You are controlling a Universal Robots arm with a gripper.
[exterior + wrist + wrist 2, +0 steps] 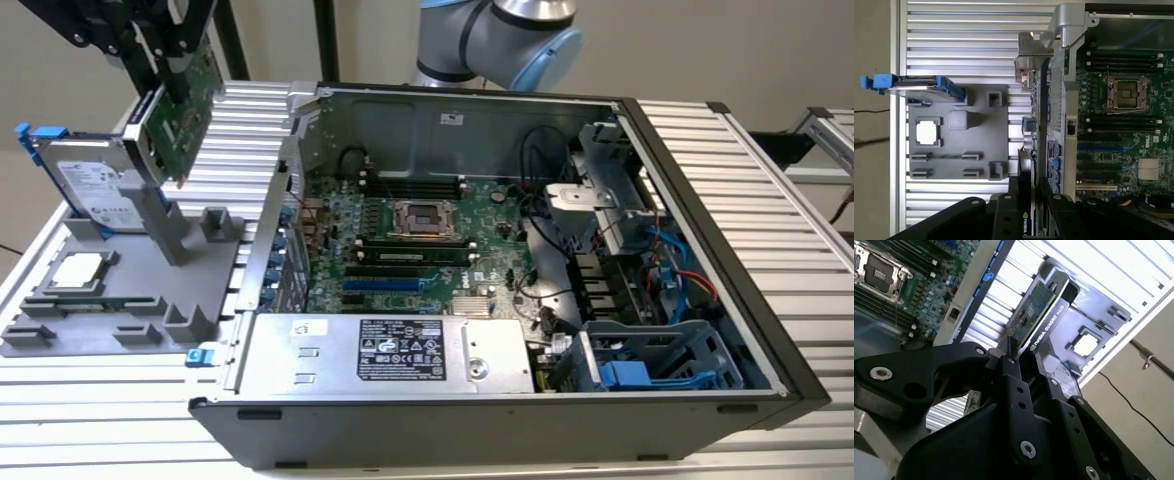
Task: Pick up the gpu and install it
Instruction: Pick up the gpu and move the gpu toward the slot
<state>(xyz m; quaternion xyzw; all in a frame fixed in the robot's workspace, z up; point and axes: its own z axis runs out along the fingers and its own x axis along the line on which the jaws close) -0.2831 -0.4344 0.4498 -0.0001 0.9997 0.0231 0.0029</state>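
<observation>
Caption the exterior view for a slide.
The gripper holds the gpu over the grey tray, on the exterior view's left of the open case.

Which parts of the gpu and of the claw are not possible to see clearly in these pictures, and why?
- Exterior view: the top edge cuts off the claw above its fingers; the gpu shows its green face, its other face is turned away.
- Second wrist view: the claw's fingers cover the gpu's near end.
- First wrist view: the gpu stands edge-on, so neither face can be judged; the claw covers its near end.
</observation>
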